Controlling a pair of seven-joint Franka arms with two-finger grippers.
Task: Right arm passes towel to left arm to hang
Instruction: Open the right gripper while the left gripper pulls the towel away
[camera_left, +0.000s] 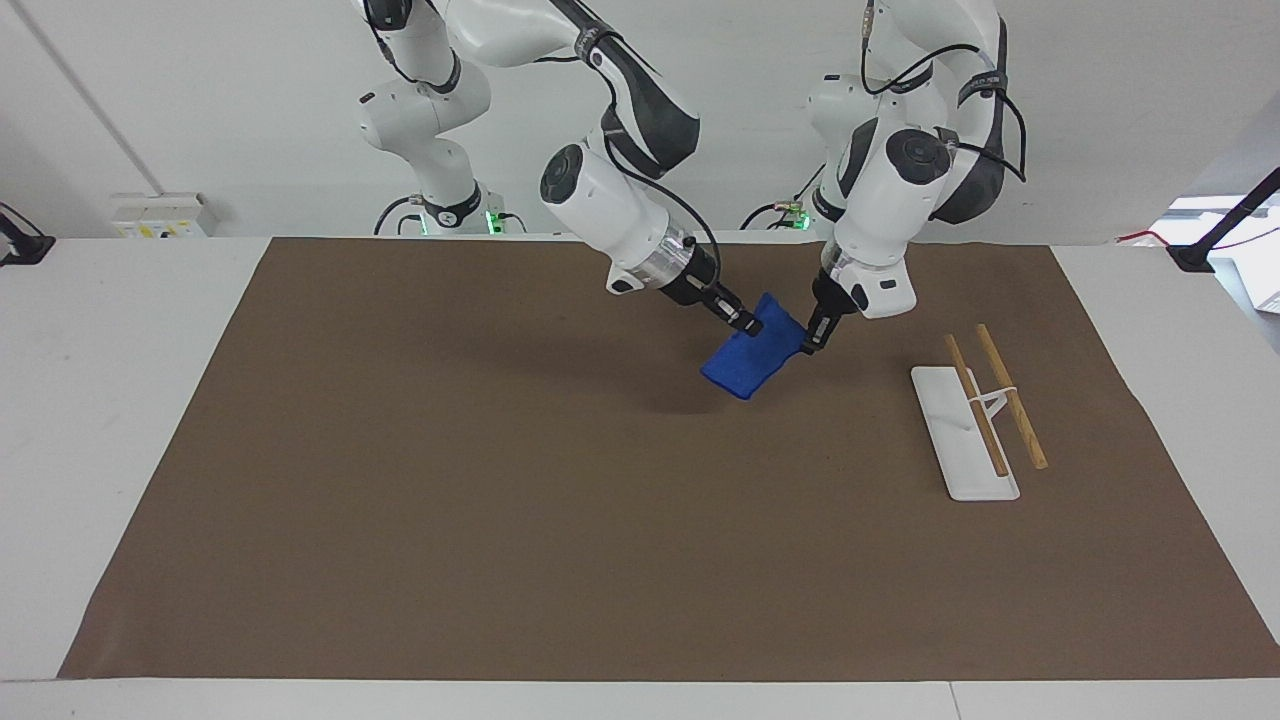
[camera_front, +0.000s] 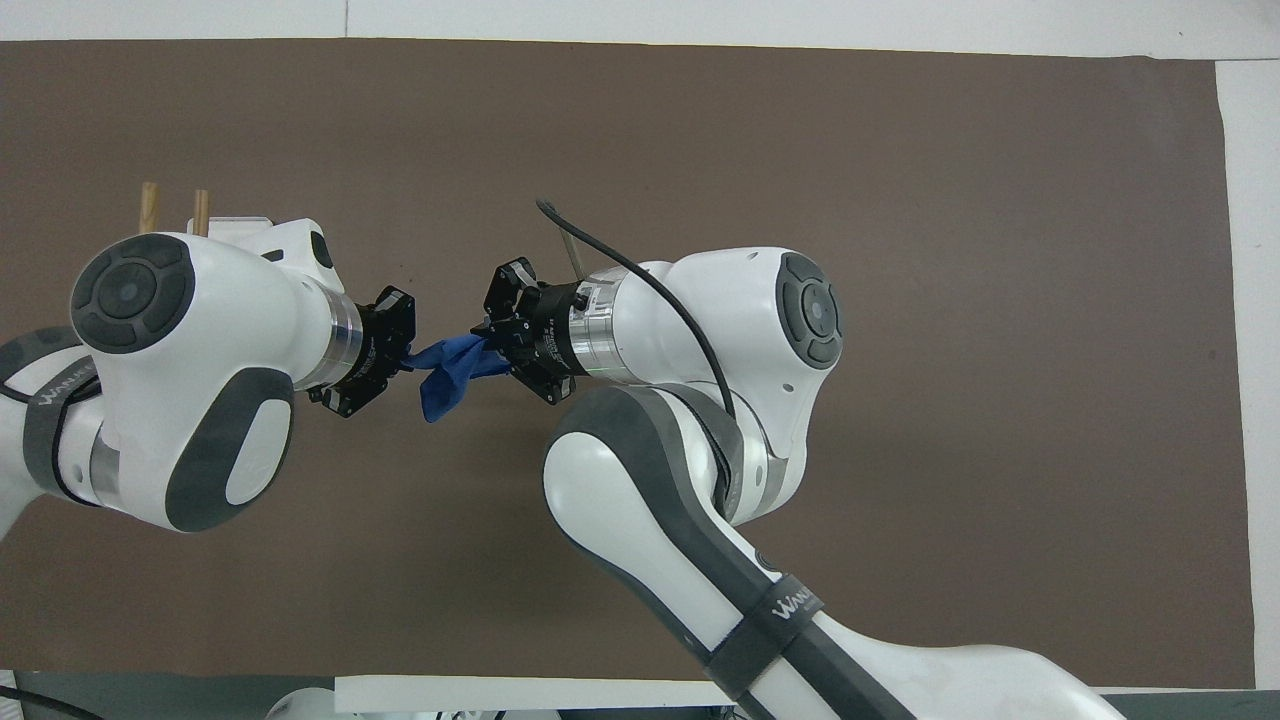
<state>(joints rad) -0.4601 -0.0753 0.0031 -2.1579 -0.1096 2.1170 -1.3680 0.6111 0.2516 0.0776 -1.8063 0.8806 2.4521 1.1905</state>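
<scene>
A brown paper mat (camera_left: 500, 500) covers most of the white surface (camera_left: 110, 420) below a plain white wall. Over the mat's middle, nearer the robots' edge, the small royal-blue terry towel (camera_left: 748, 358) hangs in the air, pinched from both sides: the right arm's black claw (camera_left: 748, 322) is clenched on one upper corner, and the left arm's black claw (camera_left: 811, 343) is clenched on the other end. With both gripping, any pull apart could strain the cloth or tear it from the thinner hold. If the right lets go while the left only nips the hem, the towel may drop short of the white-based rack with two wooden rods (camera_left: 985, 410), toward the left arm's end.
</scene>
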